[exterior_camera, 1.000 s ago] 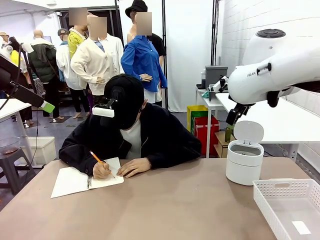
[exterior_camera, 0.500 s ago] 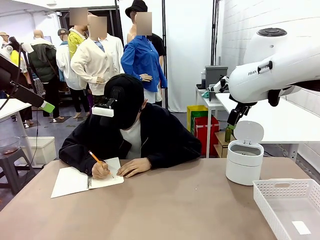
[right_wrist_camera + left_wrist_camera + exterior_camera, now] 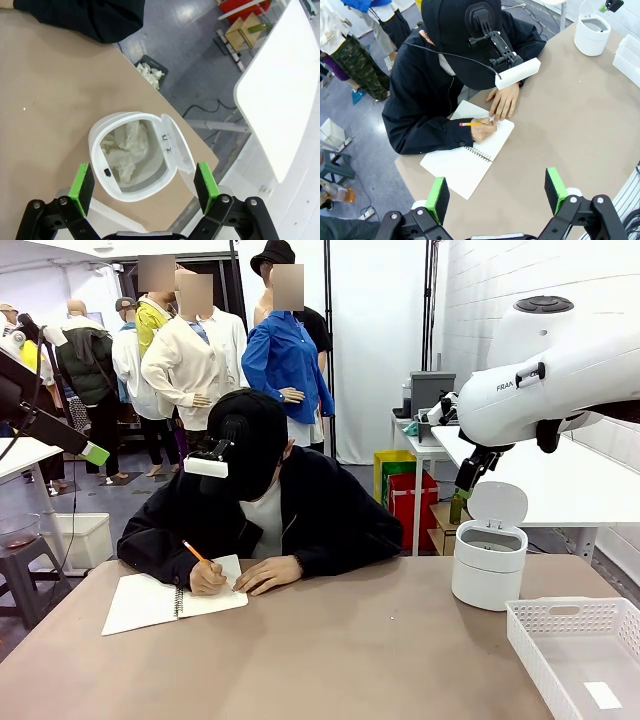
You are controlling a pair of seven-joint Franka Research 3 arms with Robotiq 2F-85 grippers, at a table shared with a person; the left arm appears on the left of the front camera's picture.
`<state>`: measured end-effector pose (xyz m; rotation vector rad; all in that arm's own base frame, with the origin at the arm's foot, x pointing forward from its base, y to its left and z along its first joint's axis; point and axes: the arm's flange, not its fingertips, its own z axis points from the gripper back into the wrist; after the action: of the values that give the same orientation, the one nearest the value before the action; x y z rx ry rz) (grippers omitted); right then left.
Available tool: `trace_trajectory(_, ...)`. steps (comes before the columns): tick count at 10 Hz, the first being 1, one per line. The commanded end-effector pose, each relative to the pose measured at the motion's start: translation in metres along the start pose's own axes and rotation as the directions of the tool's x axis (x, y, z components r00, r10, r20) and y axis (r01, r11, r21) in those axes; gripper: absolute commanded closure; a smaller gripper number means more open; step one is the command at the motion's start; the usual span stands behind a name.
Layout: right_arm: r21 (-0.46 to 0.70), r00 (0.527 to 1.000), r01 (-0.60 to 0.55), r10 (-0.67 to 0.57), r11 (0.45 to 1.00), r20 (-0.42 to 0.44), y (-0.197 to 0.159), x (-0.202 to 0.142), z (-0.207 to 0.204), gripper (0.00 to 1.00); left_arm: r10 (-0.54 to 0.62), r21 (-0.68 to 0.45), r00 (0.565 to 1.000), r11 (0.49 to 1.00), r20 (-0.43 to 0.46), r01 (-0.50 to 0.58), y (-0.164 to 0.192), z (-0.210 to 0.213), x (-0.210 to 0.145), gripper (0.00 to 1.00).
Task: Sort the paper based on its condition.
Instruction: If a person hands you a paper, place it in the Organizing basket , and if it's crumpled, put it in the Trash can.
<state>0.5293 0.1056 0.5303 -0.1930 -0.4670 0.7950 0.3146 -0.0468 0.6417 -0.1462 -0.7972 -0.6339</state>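
Note:
The paper as a loose sheet is out of view. A person in a black top writes with an orange pencil (image 3: pixel 193 551) on the right-hand page of an open spiral notebook (image 3: pixel 150 602) at the table's far left. High above that notebook (image 3: pixel 465 167) my left gripper (image 3: pixel 496 192) hangs open and holds nothing. My right gripper (image 3: pixel 145 182) is open too, directly above a white bin (image 3: pixel 130 155) whose lid is flipped up. Crumpled white wads (image 3: pixel 122 150) lie inside it.
The white bin (image 3: pixel 488 560) stands at the far right of the brown table (image 3: pixel 350 650). A white perforated tray (image 3: pixel 580 640) sits at the near right corner with a small white slip (image 3: pixel 602 695) on its floor. My right arm (image 3: pixel 560 370) spans the upper right.
My right arm shifted slightly a second ago and has held still since. The person's pencil hand moves a little over the page.

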Motion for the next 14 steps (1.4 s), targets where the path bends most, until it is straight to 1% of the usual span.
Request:
trace_trajectory(1,-0.020,1.000,0.014,-0.014,1.000,0.005,0.000,0.002,-0.003,0.00,0.003,-0.002,1.000,1.000,0.014,-0.003,0.000,-0.001,0.001,0.00)
trace_trajectory(3,0.000,1.000,0.000,0.000,1.000,0.000,0.000,0.000,0.000,0.00,0.003,-0.002,1.000,1.000,0.014,-0.003,0.000,-0.001,0.001,0.00)
trace_trajectory(4,0.029,0.998,-0.016,0.014,0.999,0.053,0.018,-0.009,0.024,0.00,0.003,-0.002,1.000,1.000,0.014,-0.003,0.000,-0.001,0.001,0.00)
trace_trajectory(5,0.064,0.993,-0.057,0.049,0.996,0.111,0.035,-0.012,0.045,0.00,0.003,-0.002,1.000,1.000,0.014,-0.003,0.000,-0.001,0.001,0.00)
trace_trajectory(6,0.142,0.985,-0.081,0.058,0.987,0.160,0.052,-0.012,0.061,0.00,0.003,-0.002,1.000,1.000,0.014,-0.003,0.000,-0.001,0.001,0.00)
trace_trajectory(7,0.197,0.971,-0.125,0.080,0.972,0.224,0.069,-0.011,0.080,0.00,0.003,-0.002,1.000,1.000,0.014,-0.003,0.000,-0.001,0.001,0.00)
trace_trajectory(8,0.222,0.961,-0.147,0.086,0.964,0.263,0.079,-0.008,0.093,0.00,0.003,-0.002,1.000,1.000,0.014,-0.003,0.000,-0.001,0.001,0.00)
trace_trajectory(9,0.203,0.949,-0.137,0.070,0.970,0.308,0.087,-0.002,0.104,0.00,0.003,-0.002,1.000,1.000,0.014,-0.003,0.000,-0.001,0.001,0.00)
trace_trajectory(11,0.218,0.897,-0.144,0.035,0.965,0.440,0.100,0.014,0.122,0.00,0.003,-0.002,1.000,1.000,0.014,-0.003,0.000,-0.001,0.001,0.00)
trace_trajectory(12,0.227,0.878,-0.149,0.024,0.962,0.477,0.103,0.023,0.126,0.00,0.003,-0.002,1.000,1.000,0.014,-0.003,0.000,-0.001,0.001,0.00)
trace_trajectory(14,0.294,0.865,-0.140,-0.028,0.945,0.500,0.099,0.043,0.128,0.00,0.003,-0.002,1.000,1.000,0.014,-0.003,0.000,-0.001,0.001,0.00)
